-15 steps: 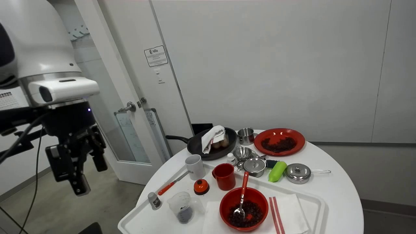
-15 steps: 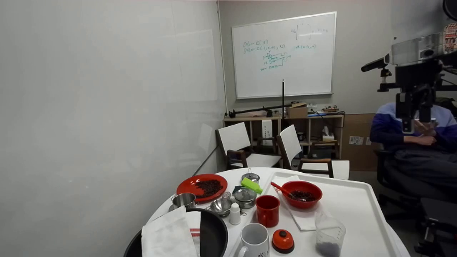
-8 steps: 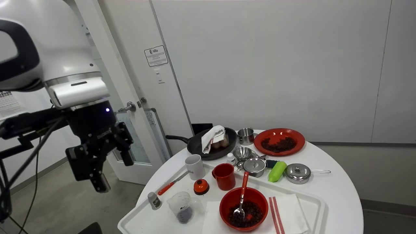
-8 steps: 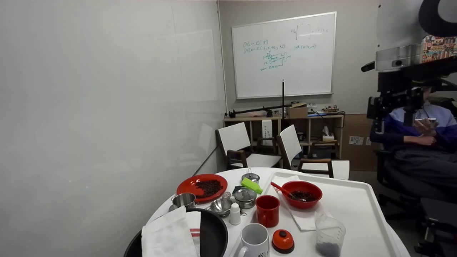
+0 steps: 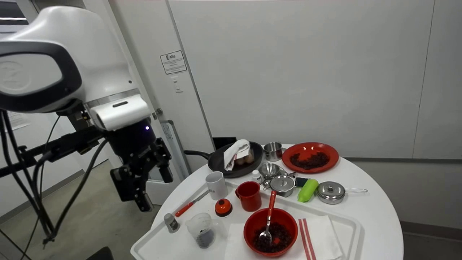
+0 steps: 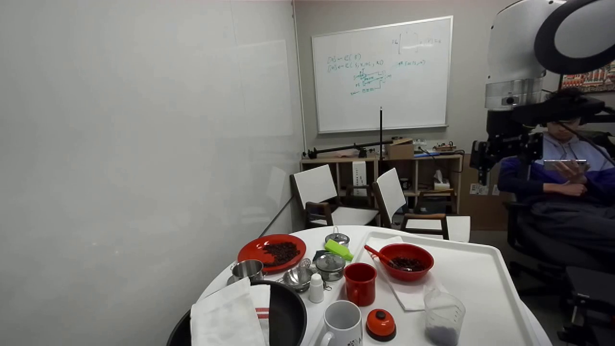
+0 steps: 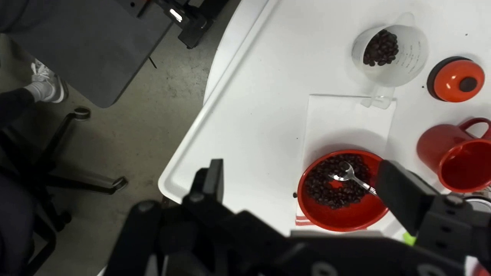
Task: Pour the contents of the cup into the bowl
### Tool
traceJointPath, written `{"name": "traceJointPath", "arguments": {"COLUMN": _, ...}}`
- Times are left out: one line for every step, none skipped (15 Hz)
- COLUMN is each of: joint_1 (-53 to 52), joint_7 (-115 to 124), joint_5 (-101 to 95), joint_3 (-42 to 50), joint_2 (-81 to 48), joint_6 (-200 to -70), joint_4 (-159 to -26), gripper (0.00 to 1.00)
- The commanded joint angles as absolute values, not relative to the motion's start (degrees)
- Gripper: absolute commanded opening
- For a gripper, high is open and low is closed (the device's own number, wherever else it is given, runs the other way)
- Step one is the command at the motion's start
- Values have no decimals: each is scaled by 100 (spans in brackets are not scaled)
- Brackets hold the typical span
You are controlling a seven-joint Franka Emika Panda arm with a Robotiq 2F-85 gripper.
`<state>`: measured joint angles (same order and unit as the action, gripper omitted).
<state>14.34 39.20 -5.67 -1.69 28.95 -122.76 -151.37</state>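
Wrist view: the gripper (image 7: 302,174) gapes empty, and an off-centre descent could topple the cup (image 7: 410,57), one o'clock from the bowl (image 7: 335,218).

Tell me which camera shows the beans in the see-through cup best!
The wrist view. It looks into the see-through cup from above, so you can pick out single dark beans. Both exterior views look from the side: through the cup's cloudy wall, the beans are just a greyish patch low down.

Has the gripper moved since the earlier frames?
Yes. In an exterior view, the gripper has shifted right across the picture, toward the tray.
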Motion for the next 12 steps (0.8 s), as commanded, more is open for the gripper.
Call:
{"name": "traceJointPath", "arguments": {"joint_1": 1270, "joint_7": 3871, "joint_5": -485, "joint_3": -184, "joint_2": 2330, "joint_6": -12859, "joint_4": -14977, "gripper": 100}}
{"name": "traceJointPath", "arguments": {"joint_1": 1237, "joint_7": 3885, "joint_5": -478, "joint_3": -193, "joint_2": 2215, "joint_6": -12983, "joint_4": -14958, "gripper": 100}}
{"name": "traceJointPath", "arguments": {"joint_1": 1207, "joint_7": 3905, "joint_5": -492, "joint_3": -208, "joint_2": 2084, "joint_6": -13137, "joint_4": -14944, "gripper": 100}}
{"name": "traceJointPath", "arguments": {"joint_1": 1174, "joint_7": 3904, "joint_5": -492, "joint_3": -210, "joint_2": 1961, "joint_6": -13254, "joint_4": -14920, "gripper": 100}}
{"name": "traceJointPath", "arguments": {"joint_1": 1135, "joint_7": 3890, "joint_5": -472, "joint_3": -204, "joint_2": 1840, "joint_6": -13348, "joint_4": -14890, "gripper": 100}}
{"name": "traceJointPath", "arguments": {"joint_1": 1109, "joint_7": 3901, "joint_5": -473, "joint_3": -203, "joint_2": 1740, "joint_6": -13435, "joint_4": -14864, "gripper": 100}}
{"name": "traceJointPath", "arguments": {"joint_1": 1073, "joint_7": 3888, "joint_5": -464, "joint_3": -193, "joint_2": 1626, "joint_6": -13526, "joint_4": -14832, "gripper": 100}}
{"name": "traceJointPath", "arguments": {"joint_1": 1048, "joint_7": 3890, "joint_5": -462, "joint_3": -186, "joint_2": 1516, "joint_6": -13592, "joint_4": -14794, "gripper": 100}}
{"name": "traceJointPath", "arguments": {"joint_1": 1025, "joint_7": 3892, "joint_5": -458, "joint_3": -177, "joint_2": 1396, "joint_6": -13659, "joint_4": -14747, "gripper": 100}}
{"name": "traceJointPath", "arguments": {"joint_1": 1000, "joint_7": 3890, "joint_5": -454, "joint_3": -166, "joint_2": 1251, "joint_6": -13740, "joint_4": -14697, "gripper": 100}}
{"name": "traceJointPath", "arguments": {"joint_1": 981, "joint_7": 3892, "joint_5": -456, "joint_3": -157, "joint_2": 1129, "joint_6": -13798, "joint_4": -14651, "gripper": 100}}
{"name": "traceJointPath", "arguments": {"joint_1": 960, "joint_7": 3897, "joint_5": -455, "joint_3": -146, "joint_2": 993, "joint_6": -13871, "joint_4": -14607, "gripper": 100}}
